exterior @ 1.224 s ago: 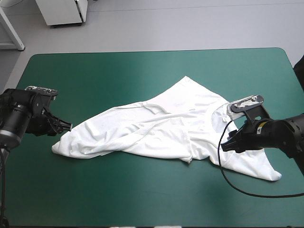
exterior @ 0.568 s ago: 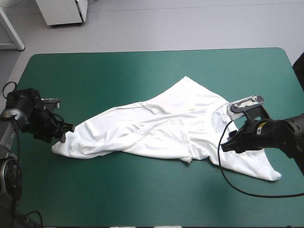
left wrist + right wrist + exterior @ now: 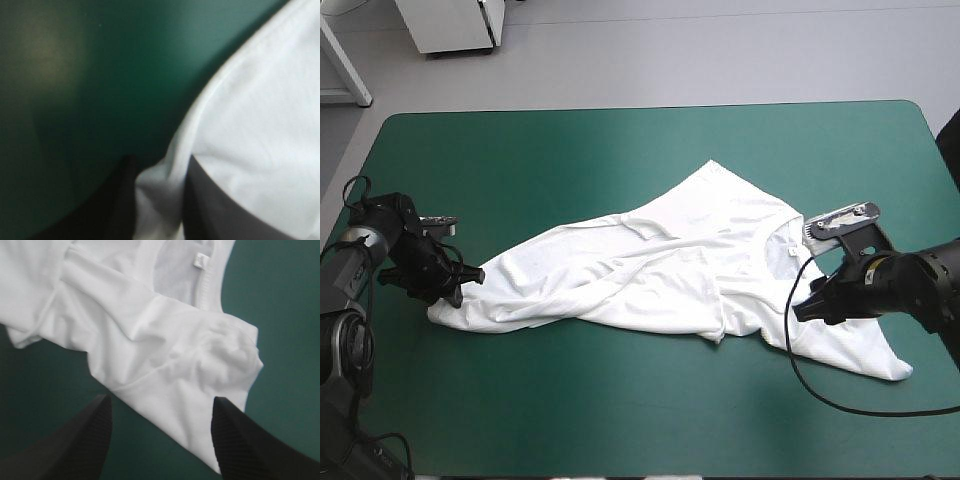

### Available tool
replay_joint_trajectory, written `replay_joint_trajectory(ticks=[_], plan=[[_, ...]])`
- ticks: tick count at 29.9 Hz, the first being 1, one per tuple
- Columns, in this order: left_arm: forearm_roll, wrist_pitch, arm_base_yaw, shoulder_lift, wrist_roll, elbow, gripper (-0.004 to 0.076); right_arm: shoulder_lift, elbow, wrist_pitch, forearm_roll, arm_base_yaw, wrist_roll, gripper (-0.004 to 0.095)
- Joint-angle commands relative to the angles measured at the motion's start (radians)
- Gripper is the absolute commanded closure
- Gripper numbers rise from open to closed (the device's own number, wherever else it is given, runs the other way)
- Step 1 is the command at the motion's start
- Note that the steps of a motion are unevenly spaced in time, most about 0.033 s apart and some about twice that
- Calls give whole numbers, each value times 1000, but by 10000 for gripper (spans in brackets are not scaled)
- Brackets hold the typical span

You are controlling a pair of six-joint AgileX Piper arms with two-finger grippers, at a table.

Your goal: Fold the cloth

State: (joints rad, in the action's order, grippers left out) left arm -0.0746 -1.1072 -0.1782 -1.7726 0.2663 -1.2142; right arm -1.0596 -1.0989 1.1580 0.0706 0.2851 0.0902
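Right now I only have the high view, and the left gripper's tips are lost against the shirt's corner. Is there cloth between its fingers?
Observer: Yes. In the left wrist view a hemmed edge of the T-shirt runs between the left gripper's black fingers, which are all but shut on it.
Operator: And the right one, gripping too?
Observer: No. The right gripper stands open, fingers wide apart, with a loose fold of the T-shirt lying between and ahead of them.
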Motion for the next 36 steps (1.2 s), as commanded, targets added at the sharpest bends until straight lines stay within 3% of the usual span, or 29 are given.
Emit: replay_joint_trajectory(ticks=[1,5,17,28,36], plan=[[-94,0,5,4,31,-3,750,12,-29,32,130,-6,-71,354],[-108,0,5,4,52,-3,746,17,-18,92,241,-8,-142,354],[-261,0,5,4,163,-3,746,-28,180,82,227,-117,-145,354],[-300,6,5,4,189,-3,746,-136,269,-30,242,-121,-158,357],[-302,-10,5,4,196,-3,746,-237,269,-156,179,-280,-171,426]])
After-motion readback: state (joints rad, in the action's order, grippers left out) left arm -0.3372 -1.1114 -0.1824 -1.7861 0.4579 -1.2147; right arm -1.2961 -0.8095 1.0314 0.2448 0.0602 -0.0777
